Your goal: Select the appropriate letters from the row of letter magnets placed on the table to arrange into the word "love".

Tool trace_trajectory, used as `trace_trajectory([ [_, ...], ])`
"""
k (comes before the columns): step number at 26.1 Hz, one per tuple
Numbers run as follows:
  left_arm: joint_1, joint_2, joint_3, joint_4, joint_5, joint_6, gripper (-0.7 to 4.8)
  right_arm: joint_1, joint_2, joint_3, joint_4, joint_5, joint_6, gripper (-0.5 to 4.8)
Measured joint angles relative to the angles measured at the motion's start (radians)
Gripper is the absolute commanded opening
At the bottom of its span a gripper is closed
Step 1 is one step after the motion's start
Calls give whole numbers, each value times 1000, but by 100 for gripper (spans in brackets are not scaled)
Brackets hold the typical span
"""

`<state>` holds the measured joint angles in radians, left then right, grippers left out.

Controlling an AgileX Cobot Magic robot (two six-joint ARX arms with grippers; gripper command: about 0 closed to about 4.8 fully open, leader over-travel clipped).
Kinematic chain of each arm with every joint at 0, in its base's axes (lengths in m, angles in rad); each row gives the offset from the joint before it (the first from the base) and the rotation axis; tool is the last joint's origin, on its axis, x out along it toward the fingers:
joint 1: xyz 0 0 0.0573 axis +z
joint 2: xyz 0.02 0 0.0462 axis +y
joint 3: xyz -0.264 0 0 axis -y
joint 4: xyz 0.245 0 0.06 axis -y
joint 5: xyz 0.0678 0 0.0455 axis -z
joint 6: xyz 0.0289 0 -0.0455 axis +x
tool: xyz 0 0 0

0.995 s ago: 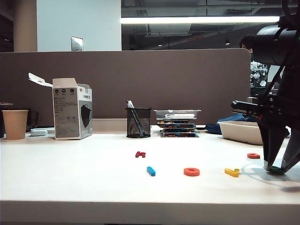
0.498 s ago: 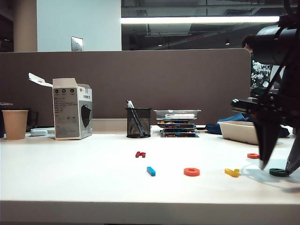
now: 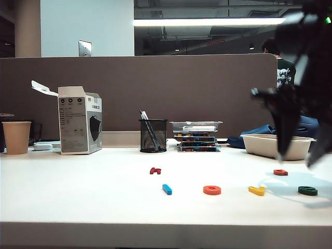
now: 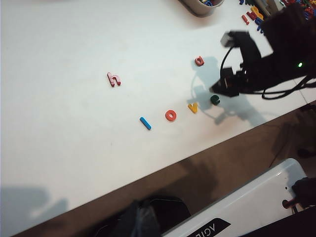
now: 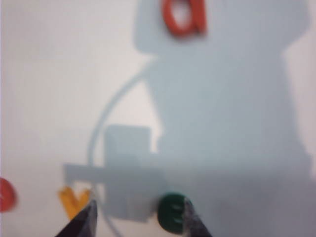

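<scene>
On the wide white table (image 3: 78, 197), the right gripper (image 3: 300, 158) is hanging, fingers spread, above the dark green rounded letter (image 3: 307, 190) near the right edge beside the yellow V (image 3: 257, 190), apparently completing "love"; left gripper unseen.

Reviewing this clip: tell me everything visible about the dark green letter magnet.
The dark green letter magnet is a small, flat, rounded "e" that looks like plastic. It lies flat on the white table, last in the front row, just right of the yellow V with a gap between. Nothing touches it: the right hand hangs open above it, fingers clear. The left hand is out of view.
</scene>
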<state>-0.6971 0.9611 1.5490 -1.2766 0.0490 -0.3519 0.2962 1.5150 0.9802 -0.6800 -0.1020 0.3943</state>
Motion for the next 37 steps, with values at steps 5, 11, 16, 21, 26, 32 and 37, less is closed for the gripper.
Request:
trace_trajectory([
  [5,0,0,0,0,0,0,-5,-6,-19,134,-64,115,-133,-15],
  [11,0,1,0,3,-60,46,-5,-79,-156,140,-57,264,-311,-1],
  [16,0,1,0,95,-170,120,-5,-226,-278,137,-34,207,-356,-1],
  [21,0,2,0,347,-296,277,-5,-356,-405,127,-27,146,-413,-1],
  [26,105,8,0,476,-377,408,-5,-482,-565,44,-13,39,-422,-1],
  [32,482,8,0,480,-191,438,-5,-521,-701,-45,-6,-8,-422,-1],
  [37,563,-74,-29,471,-172,427,-5,-514,-839,-153,24,-44,-422,-2],
])
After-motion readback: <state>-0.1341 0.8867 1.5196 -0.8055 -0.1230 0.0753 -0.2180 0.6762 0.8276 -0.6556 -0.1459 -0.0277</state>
